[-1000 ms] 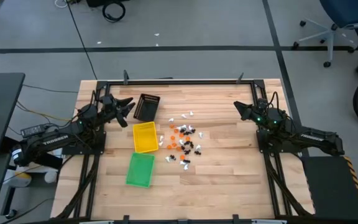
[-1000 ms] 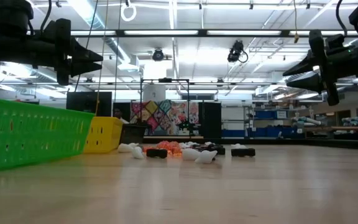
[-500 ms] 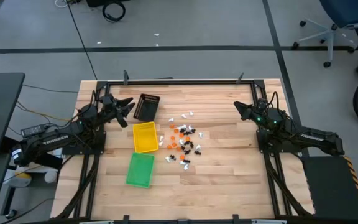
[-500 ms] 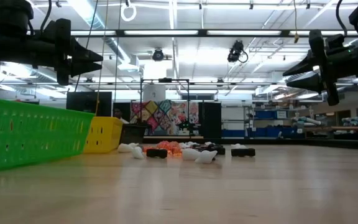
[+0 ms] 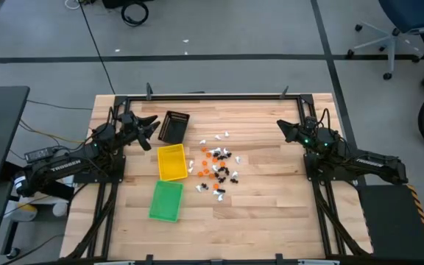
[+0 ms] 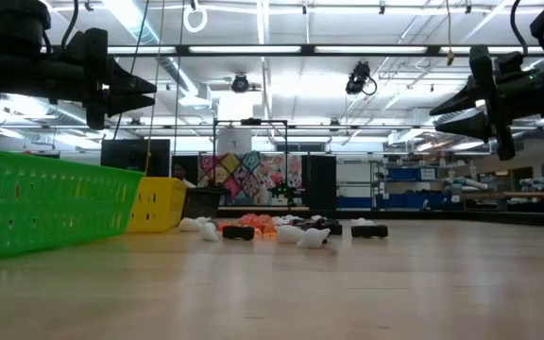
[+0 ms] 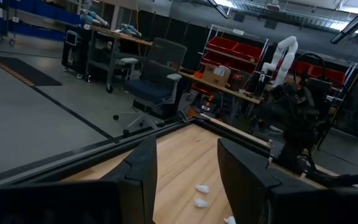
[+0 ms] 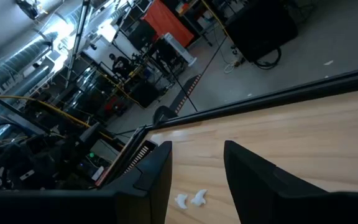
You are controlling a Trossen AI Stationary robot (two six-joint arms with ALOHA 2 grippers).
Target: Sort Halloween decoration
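Since sorting has not begun, both the left gripper (image 5: pixel 153 122) and right gripper (image 5: pixel 281 126) hover released (nothing held) at opposite worktop edges, flanking the tiny white, orange and black plastic trinkets (image 5: pixel 216 165).

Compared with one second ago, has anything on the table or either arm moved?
Nothing has visibly changed. The left gripper and the right gripper hang open and empty above the table's two sides, as before. The Halloween decoration lies in the same scattered pile beside the yellow tray, with the black tray and the green tray where they were.
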